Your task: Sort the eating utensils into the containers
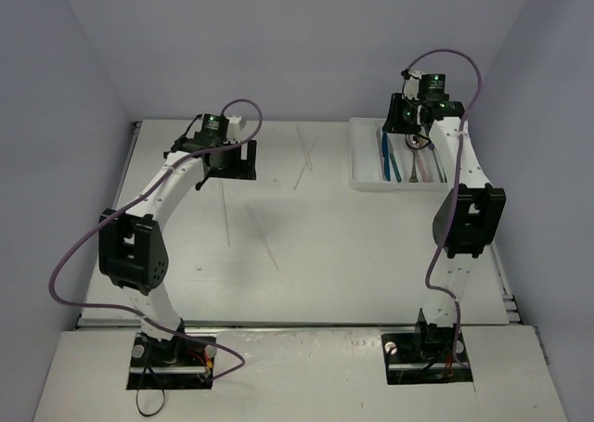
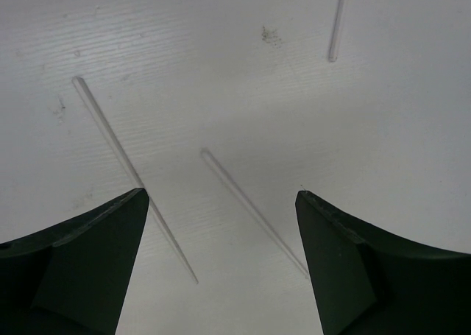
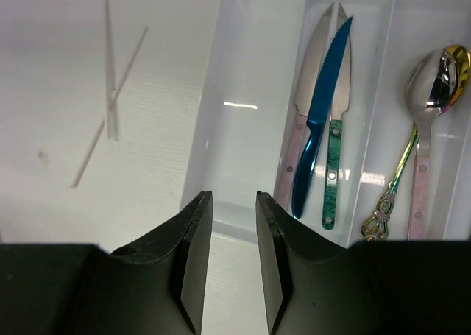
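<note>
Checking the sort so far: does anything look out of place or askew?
Yes. Several thin pale sticks lie loose on the table, outside the white tray, two of them crossed beside it. Inside the tray, the blue knife lies slanted across the pink-handled knife and the green-handled knife instead of parallel.

White arms (image 1: pixel 172 176), black joints (image 1: pixel 135 250), looping purple cables (image 1: pixel 429 272), dark wedge-shaped fingers (image 2: pixel 88 261)

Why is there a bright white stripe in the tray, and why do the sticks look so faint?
Right wrist view: that stripe on the tray is glare from a light; the spoon bowl shines too. Left wrist view: the pale sticks nearly match the white table, so only thin edges show.
</note>
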